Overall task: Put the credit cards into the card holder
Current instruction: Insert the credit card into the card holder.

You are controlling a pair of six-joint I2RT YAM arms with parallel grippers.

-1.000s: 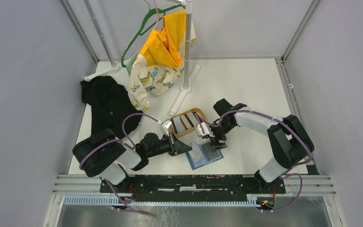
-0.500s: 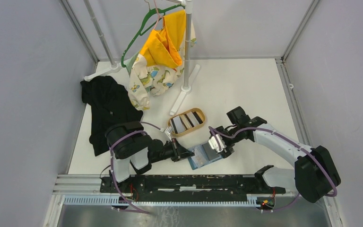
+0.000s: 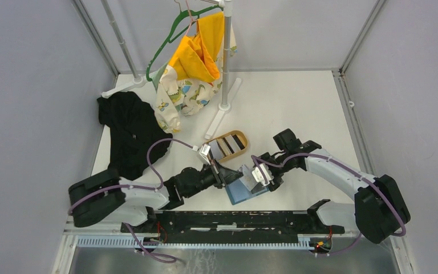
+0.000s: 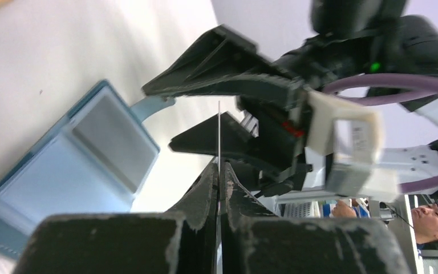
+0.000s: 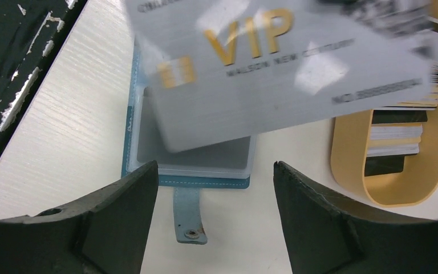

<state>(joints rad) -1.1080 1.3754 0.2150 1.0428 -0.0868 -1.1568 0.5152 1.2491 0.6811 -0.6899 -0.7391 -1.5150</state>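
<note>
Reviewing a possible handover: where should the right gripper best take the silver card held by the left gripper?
Take the silver card by its free end, away from the left gripper pinching the other end. It is thin and flat, so the open right gripper should probably come in edge-on, one finger on each face; at present the printed face looks straight at it.

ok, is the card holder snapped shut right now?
No, the card holder lies unfolded in the right wrist view, inner pocket facing up and its snap tab hanging loose.
</note>
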